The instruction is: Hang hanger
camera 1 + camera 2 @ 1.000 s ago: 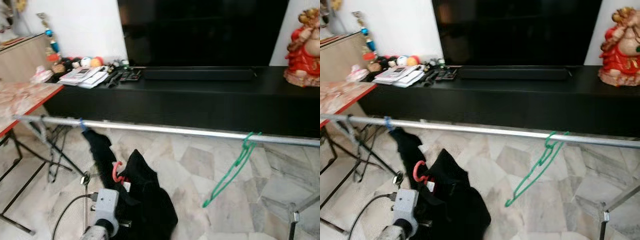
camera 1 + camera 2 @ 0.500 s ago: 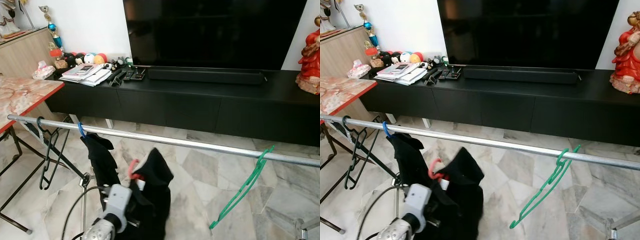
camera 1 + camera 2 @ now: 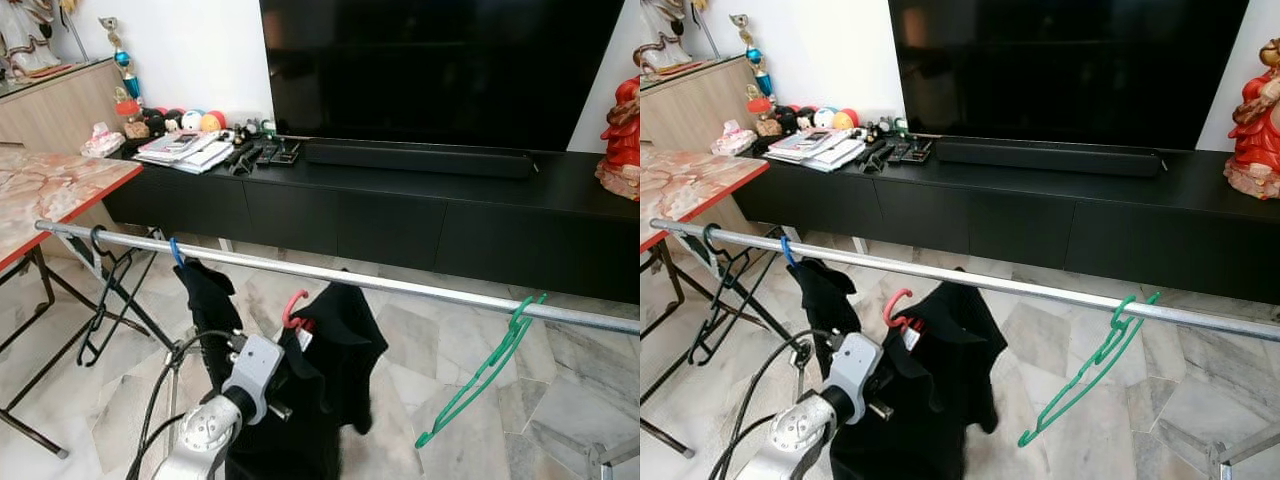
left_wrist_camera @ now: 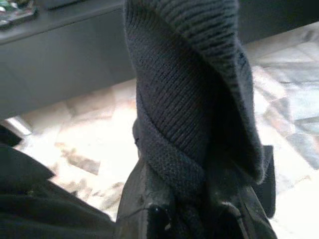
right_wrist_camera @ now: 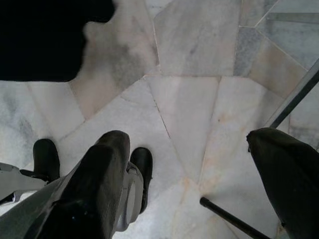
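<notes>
A black garment on a red hanger (image 3: 293,306) is being held up just below the metal rail (image 3: 420,290) by the left gripper (image 4: 192,219).

The black knit garment (image 3: 335,345) is being pinched between the left gripper's fingers, as seen in the left wrist view, with the hanger's red hook (image 3: 896,304) standing close under the rail but not yet over it. A blue-hooked hanger with dark clothing (image 3: 205,295), an empty black hanger (image 3: 105,290) and a green hanger (image 3: 480,375) are being carried by the same rail. The right gripper (image 5: 199,174) is being held spread apart above the marble floor (image 5: 189,99).
</notes>
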Tool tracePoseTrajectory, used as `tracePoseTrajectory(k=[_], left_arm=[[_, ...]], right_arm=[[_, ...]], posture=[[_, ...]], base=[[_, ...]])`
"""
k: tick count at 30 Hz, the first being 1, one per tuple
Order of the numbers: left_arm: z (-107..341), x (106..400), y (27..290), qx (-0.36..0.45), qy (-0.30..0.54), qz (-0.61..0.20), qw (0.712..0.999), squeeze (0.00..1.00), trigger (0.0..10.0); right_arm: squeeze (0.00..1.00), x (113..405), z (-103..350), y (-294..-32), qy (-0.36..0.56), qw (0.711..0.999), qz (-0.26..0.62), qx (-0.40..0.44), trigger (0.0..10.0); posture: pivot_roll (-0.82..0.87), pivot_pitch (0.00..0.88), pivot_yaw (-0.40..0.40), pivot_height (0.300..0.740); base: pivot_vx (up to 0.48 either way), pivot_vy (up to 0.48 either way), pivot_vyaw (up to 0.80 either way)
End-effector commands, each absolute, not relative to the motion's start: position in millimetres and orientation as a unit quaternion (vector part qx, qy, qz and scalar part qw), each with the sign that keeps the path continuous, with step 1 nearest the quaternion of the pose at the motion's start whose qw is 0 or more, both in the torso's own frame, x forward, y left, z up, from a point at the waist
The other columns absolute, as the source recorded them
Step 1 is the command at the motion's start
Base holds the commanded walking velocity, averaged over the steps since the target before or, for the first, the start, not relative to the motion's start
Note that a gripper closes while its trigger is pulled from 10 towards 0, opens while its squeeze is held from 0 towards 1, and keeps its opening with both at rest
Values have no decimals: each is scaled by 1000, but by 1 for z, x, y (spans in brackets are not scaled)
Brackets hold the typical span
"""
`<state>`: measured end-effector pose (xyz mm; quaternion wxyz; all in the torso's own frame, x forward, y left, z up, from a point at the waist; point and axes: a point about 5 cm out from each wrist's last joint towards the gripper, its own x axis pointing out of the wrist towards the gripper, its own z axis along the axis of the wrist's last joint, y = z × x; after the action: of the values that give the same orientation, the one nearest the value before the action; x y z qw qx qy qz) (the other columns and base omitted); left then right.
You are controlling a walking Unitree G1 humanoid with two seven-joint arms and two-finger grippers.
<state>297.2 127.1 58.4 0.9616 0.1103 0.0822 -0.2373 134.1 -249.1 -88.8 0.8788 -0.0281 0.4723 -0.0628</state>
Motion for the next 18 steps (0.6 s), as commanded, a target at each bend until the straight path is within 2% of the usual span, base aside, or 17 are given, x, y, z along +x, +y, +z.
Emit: tracePoseTrajectory(k=[1,10,18], left_arm=[[70,310,132,104,63,-209,970,0,10000],[77,329,124,93,58,-195,975,0,10000],[60,302,135,74,58,-167,981,0,10000]], right_arm=[[0,133,-89,-250,473,878,-62,-30,10000],[0,133,-89,-250,474,878,-59,-34,10000],[0,133,-89,-251,474,878,-59,-34,10000]], posture=[[-28,20,48,740],[-37,23,48,740],[-30,24,49,740]], base=[[0,0,0],[0,0,0],[0,0,0]])
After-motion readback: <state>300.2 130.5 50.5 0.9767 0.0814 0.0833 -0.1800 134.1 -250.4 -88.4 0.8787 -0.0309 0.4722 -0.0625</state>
